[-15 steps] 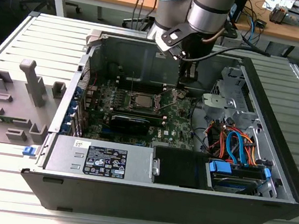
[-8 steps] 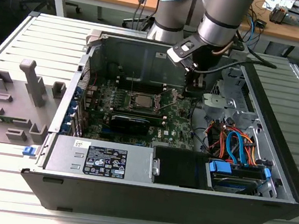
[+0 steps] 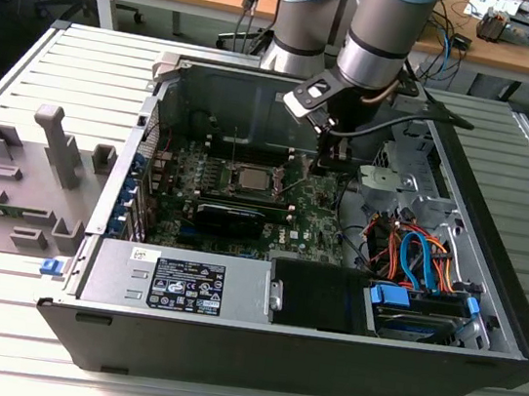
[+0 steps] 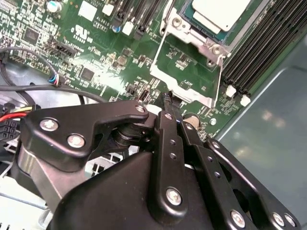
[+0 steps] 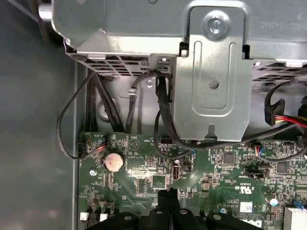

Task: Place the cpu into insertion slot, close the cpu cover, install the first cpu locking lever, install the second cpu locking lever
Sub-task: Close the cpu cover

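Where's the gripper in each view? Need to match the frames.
Exterior view: the gripper hangs over the green circuit board, to the exterior view's right of the cpu.
Second wrist view: the gripper sits by the end of the open cpu cover, with the cpu beyond.
First wrist view: the gripper is over the board, near the coin battery.
Shared landmark: the green circuit board.
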{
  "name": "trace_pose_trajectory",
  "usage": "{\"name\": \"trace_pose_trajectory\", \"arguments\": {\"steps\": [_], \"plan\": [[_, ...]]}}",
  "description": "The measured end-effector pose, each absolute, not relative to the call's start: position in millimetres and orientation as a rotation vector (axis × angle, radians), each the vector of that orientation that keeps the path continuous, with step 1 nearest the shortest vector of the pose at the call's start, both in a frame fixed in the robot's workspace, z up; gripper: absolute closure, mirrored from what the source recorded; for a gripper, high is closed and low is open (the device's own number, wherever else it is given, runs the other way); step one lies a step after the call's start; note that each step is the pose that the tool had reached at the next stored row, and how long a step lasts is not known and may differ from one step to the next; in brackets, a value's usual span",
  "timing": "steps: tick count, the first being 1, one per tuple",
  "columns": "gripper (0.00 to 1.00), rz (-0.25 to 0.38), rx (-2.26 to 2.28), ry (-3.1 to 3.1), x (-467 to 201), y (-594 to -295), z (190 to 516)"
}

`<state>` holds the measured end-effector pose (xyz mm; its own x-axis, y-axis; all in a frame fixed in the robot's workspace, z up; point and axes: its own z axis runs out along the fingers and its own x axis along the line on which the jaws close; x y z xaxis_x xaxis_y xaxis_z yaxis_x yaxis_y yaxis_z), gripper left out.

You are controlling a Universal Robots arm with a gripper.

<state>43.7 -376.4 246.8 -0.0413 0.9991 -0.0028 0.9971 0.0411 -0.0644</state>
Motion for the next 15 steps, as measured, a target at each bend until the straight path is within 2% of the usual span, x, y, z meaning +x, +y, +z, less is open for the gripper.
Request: {"name": "trace_pose_trajectory", "arguments": {"steps": [15], "plan": [[0.89,0.074,-2.145,-2.236,29,-377,247]]}}
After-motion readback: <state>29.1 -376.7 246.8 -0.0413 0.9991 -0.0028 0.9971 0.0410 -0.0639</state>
